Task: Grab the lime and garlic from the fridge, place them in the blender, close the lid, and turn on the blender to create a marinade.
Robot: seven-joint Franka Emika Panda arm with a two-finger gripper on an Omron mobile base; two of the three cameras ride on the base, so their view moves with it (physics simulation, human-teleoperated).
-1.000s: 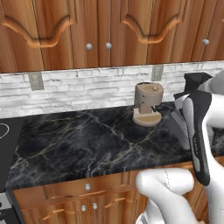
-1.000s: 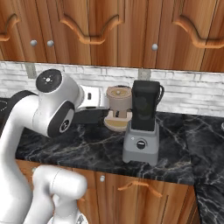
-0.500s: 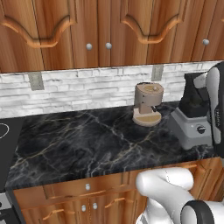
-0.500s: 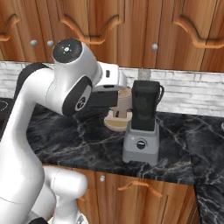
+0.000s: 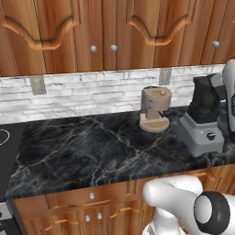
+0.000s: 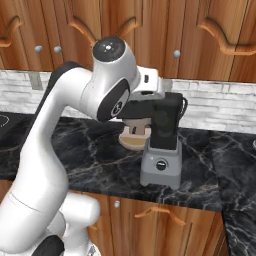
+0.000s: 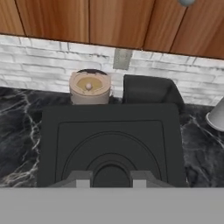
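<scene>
Dark marble counter runs under wooden cabinets. Pincer is closed tight, holding the lid; the blender stands just ahead of it, the coffee machine just beyond.

Worktop: black marble with pale veining, runs along white brick backsplash, over wooden drawers and cabinet doors. Blender stands on it toward right, grey boxy base with round black knob facing front, dark jar on top. Tan-brown coffee machine stands just beside blender, to its left and nearer backsplash, on round tan foot. Stovetop edge adjoins worktop at far left. Hand view: pale cup-like object on worktop at right edge.
</scene>
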